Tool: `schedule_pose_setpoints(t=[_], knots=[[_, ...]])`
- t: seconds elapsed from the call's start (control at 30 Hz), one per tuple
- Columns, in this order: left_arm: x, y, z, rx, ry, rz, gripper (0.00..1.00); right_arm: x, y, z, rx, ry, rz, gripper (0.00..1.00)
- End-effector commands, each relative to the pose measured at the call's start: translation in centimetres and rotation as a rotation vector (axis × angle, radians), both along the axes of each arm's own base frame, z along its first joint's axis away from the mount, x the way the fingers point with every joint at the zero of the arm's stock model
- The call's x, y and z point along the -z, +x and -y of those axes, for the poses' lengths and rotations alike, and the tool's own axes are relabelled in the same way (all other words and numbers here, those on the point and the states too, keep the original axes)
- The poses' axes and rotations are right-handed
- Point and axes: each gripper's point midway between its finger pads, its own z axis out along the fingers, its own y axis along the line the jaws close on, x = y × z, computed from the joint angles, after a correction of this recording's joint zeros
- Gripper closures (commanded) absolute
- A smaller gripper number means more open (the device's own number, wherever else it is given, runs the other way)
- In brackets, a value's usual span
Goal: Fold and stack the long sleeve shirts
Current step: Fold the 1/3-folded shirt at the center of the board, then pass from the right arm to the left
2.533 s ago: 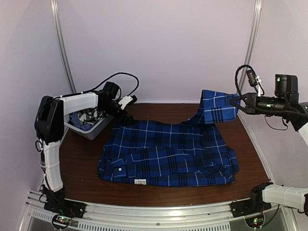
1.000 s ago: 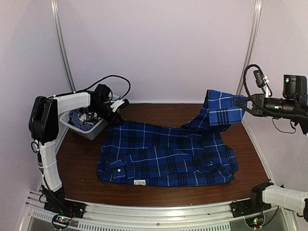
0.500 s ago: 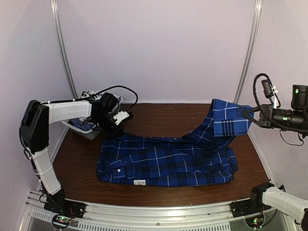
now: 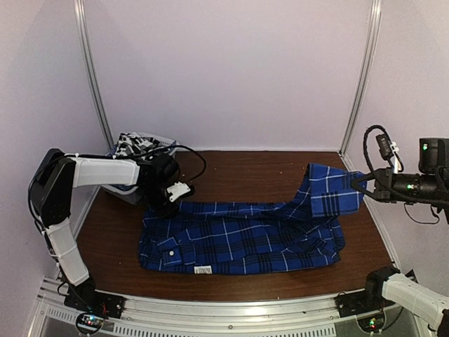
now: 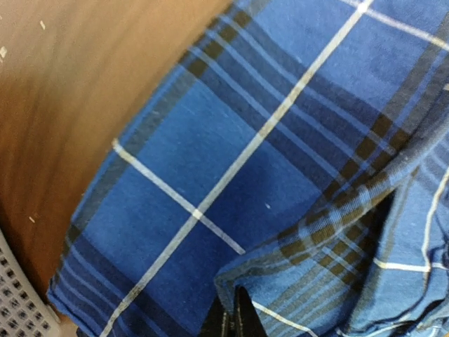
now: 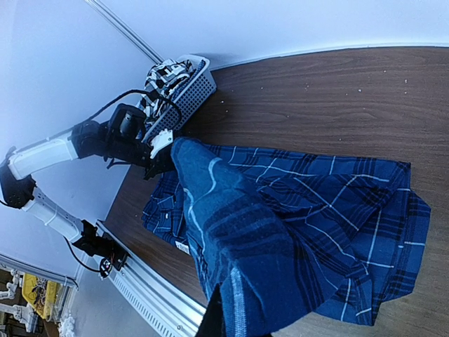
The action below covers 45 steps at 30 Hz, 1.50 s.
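At lower centre of the top view, blue plaid shirt (image 4: 238, 239) flat on brown table (image 4: 238, 165), label (image 4: 203, 268) at near hem; at its upper left corner, left gripper (image 4: 167, 207) clamped on the cloth; at right, right gripper (image 4: 358, 184) pinching a raised corner; beyond, upper left, black-and-white checked shirt (image 6: 165, 74) heaped in white mesh basket (image 6: 191, 90).

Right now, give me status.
Left gripper shut on blue shirt, far-left edge, low. Right gripper shut on its right end, raised. Basket with checked shirt far left, not in the way.
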Motion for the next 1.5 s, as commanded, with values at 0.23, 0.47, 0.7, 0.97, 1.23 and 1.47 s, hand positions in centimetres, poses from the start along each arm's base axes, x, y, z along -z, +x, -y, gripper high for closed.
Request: schedule_pose_setpoints(t=[0.23, 0.47, 0.7, 0.97, 1.23, 1.47], knots=[[0.3, -2.3, -0.8, -0.026, 0.059, -0.023, 0.69, 1.7, 1.8, 0.5, 0.031, -0.046, -0.029, 1.0], [-2.9, -1.1, 0.6, -0.03, -0.022, 0.056, 0.56, 3.3, 3.7, -0.3, 0.001, -0.038, -0.057, 1.0], [-9.7, 1.7, 3.1, -0.076, -0.198, 0.251, 0.39, 5.5, 6.1, -2.4, -0.079, 0.045, -0.096, 1.0], [-15.8, 0.0, 12.0, 0.099, -0.444, 0.541, 0.33, 6.4, 9.4, -4.9, -0.177, 0.158, -0.126, 1.0], [-18.3, -3.8, 20.4, 0.437, -0.485, 0.77, 0.32, 6.4, 11.4, -7.3, -0.27, 0.248, -0.168, 1.0], [-17.9, -6.4, 25.4, 0.662, -0.423, 0.94, 0.3, 6.2, 11.2, -8.7, -0.325, 0.317, -0.204, 1.0]])
